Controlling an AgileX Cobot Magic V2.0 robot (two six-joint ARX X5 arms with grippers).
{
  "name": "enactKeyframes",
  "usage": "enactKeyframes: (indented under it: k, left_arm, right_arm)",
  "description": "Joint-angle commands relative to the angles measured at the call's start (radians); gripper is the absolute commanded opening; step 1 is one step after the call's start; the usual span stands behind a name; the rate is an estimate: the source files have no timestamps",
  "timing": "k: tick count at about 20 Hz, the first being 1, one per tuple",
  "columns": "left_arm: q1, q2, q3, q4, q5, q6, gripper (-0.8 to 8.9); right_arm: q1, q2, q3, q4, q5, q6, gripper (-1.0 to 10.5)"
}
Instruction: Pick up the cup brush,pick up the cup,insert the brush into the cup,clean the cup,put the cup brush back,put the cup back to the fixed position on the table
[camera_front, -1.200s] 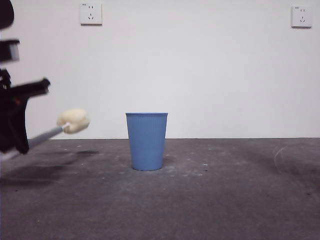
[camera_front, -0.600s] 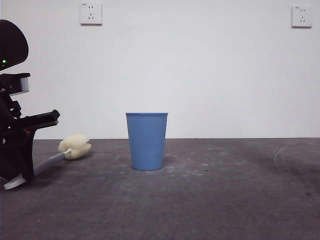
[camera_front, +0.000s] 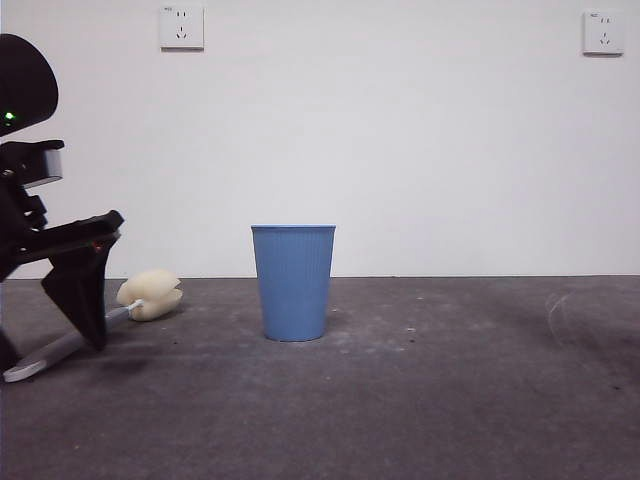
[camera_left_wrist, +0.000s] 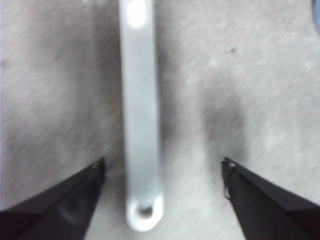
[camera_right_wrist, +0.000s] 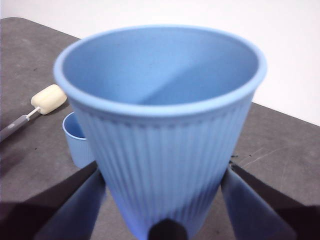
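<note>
The cup brush lies on the table at the far left, its cream sponge head towards the standing blue cup. My left gripper is open just above the grey handle, one jaw on each side, not touching it. My right gripper is shut on a second blue ribbed cup, held upright above the table and out of the front view. The right wrist view shows the standing cup and the brush below.
A white wall with two sockets stands behind the table's far edge. The table's dark surface stretches to the right of the standing cup, with pale scuffs.
My left gripper lowered the brush from the air onto the table, then opened and let it go. The standing cup has not moved.
</note>
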Motion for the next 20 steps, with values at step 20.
enactKeyframes:
  k: [20]
  left_arm:
    - [0.013, -0.890, -0.007, -0.409, 0.224, 0.050, 4.09]
  right_arm:
    - [-0.648, 0.301, -0.639, 1.099, -0.546, -0.036, -0.1]
